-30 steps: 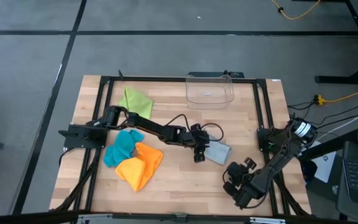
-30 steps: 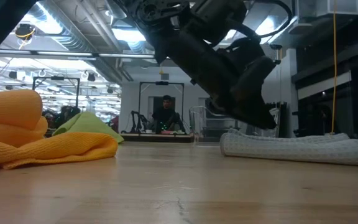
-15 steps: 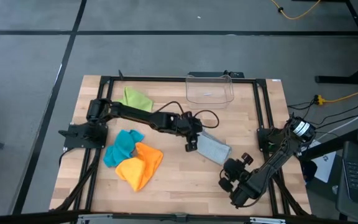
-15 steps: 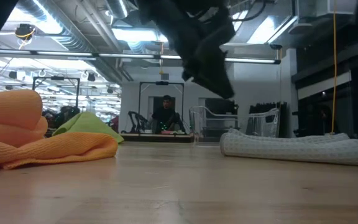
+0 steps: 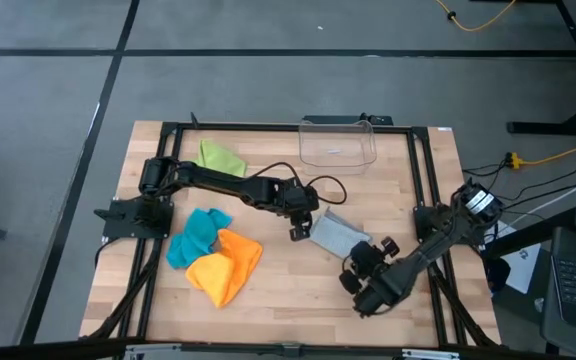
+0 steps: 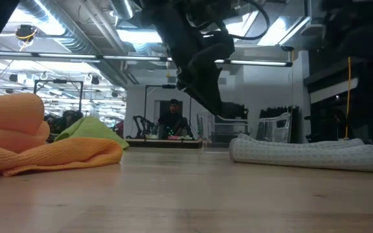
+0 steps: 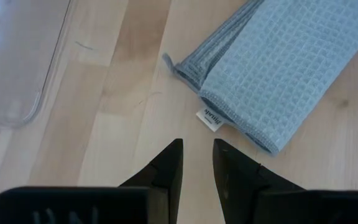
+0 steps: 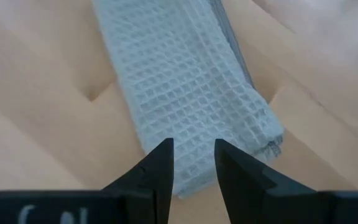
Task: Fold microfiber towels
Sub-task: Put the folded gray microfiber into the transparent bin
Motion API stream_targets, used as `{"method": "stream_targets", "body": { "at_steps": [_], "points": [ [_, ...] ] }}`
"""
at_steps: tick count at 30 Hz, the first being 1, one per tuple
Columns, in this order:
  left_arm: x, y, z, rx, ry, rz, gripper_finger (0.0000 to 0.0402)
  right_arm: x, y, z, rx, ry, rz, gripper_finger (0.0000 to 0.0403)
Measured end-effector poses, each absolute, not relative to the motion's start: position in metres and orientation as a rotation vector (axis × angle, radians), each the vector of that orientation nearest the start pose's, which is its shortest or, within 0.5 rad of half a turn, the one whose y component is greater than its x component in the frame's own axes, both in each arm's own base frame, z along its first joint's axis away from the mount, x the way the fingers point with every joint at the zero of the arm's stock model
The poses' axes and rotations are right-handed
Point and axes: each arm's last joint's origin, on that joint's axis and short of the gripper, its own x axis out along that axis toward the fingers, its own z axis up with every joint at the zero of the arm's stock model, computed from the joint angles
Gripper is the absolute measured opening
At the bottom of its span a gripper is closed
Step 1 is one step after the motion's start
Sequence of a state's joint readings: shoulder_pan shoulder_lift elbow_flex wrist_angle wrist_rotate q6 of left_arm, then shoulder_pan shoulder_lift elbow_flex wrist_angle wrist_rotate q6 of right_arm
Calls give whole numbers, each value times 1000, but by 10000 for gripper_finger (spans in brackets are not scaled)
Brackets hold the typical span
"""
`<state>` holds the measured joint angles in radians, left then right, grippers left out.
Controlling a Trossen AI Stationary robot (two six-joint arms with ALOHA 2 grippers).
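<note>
The light grey towel (image 5: 336, 235) lies folded in a long strip flat on the table, right of centre; it also shows in the low view (image 6: 309, 154). My left gripper (image 5: 297, 233) hovers just left of it, fingers a narrow gap apart, empty (image 7: 197, 144). My right gripper (image 5: 353, 263) hovers over the strip's near end (image 8: 185, 81), fingers also a narrow gap apart, empty. The lime green towel (image 5: 218, 158) lies bunched at the far left. The teal towel (image 5: 196, 235) and orange towel (image 5: 226, 265) lie crumpled together at the near left.
A clear plastic bin (image 5: 338, 145) stands at the far edge behind the grey towel. A black frame (image 5: 418, 170) runs around the table. A small white label (image 7: 211, 119) sticks out from the grey towel's edge. Bare wood lies along the near edge.
My left gripper has risen off the grey towel's left end and drawn back toward the table's far left. My right gripper has moved from the near right corner toward the grey towel's near end. The towel stays folded.
</note>
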<state>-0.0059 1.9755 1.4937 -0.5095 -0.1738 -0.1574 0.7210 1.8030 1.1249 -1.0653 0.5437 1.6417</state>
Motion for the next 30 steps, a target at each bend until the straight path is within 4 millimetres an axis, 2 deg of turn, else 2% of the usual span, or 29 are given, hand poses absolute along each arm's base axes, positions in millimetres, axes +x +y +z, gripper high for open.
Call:
{"method": "stream_targets", "body": {
  "at_steps": [7, 13, 18, 22, 24, 27, 30],
  "points": [
    [422, 3, 205, -53, 973, 230, 79, 236, 163, 152, 378, 1181, -918, 119],
    [422, 3, 205, -52, 972, 230, 79, 238, 149, 153, 280, 1275, -917, 119],
    [422, 3, 205, -52, 973, 230, 79, 236, 144, 183, 184, 1320, -872, 119],
    [422, 3, 205, -53, 973, 230, 79, 208, 130, 227, 10, 1263, -1004, 119],
    [422, 3, 205, -53, 972, 230, 79, 199, 125, 241, 75, 1122, -1006, 119],
    [422, 2, 205, -54, 971, 230, 79, 186, 116, 251, 208, 992, -935, 119],
    [422, 3, 205, -54, 971, 230, 79, 175, 111, 247, 333, 1070, -888, 119]
  ]
}}
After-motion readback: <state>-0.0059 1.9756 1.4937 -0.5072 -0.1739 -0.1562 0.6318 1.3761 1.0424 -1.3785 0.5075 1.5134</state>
